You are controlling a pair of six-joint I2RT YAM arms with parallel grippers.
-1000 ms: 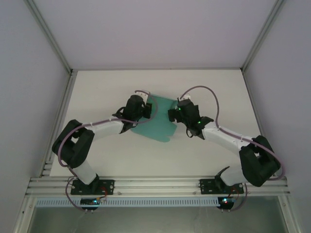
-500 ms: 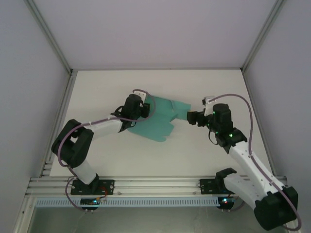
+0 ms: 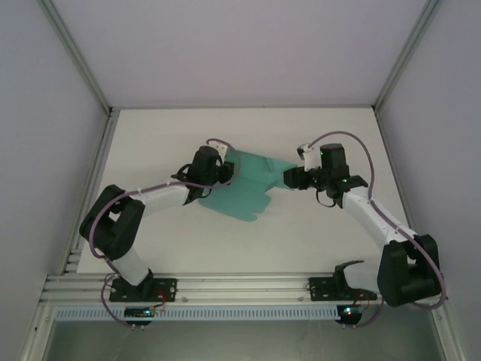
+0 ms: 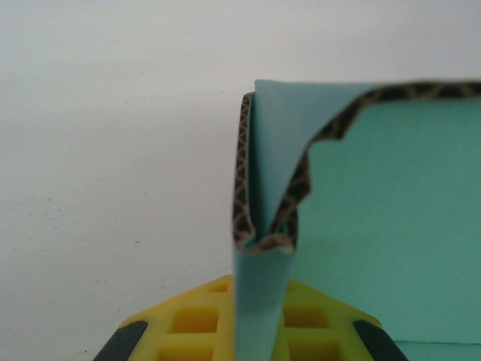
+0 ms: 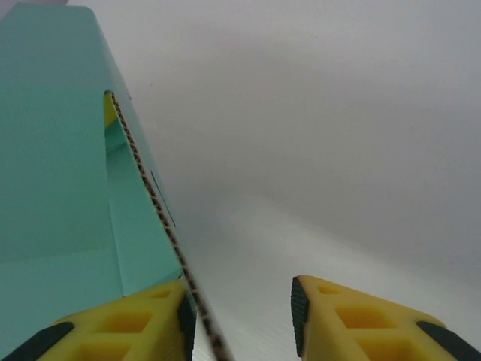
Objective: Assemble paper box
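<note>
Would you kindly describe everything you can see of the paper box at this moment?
The paper box is teal corrugated card with a brown fluted core, a die-cut sheet partly folded, held up above the white table. The left gripper pinches an upturned doubled flap at its left edge; the open right gripper sits at its right flap.

Soft, even light fills the top view. The white table (image 3: 188, 241) is bright with no glare, and the arms throw only faint, blurred shadows. The walls in the upper corners look dimmer and slightly purple. In the left wrist view, the paper box (image 4: 391, 226) has a fairly crisp corrugated edge at centre frame, while the left gripper (image 4: 255, 323) at the bottom is soft. In the right wrist view, the right gripper (image 5: 240, 316) is blurred, and the table greys toward the upper right.
</note>
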